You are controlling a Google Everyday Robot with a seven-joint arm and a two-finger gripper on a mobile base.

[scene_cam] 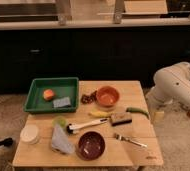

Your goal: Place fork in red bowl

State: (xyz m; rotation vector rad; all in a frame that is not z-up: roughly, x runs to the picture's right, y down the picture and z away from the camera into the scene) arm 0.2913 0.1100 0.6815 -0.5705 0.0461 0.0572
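Observation:
A silver fork (130,140) lies flat on the wooden table (138,155), near the front right. A dark red bowl (91,145) stands upright and empty to the fork's left, at the front middle. An orange-red bowl (107,96) stands further back in the middle. My white arm (175,85) is at the right, off the table. Its gripper (158,113) hangs well above table height beside the table's right edge, behind and to the right of the fork, touching nothing that I can see.
A green tray (35,102) at the back left holds an orange fruit (49,94) and a blue sponge (62,102). A white-handled brush (85,125), banana (99,114), brown sponge (121,118), green pepper (137,111), white cup (29,134) and pale cloth (61,142) surround the bowls.

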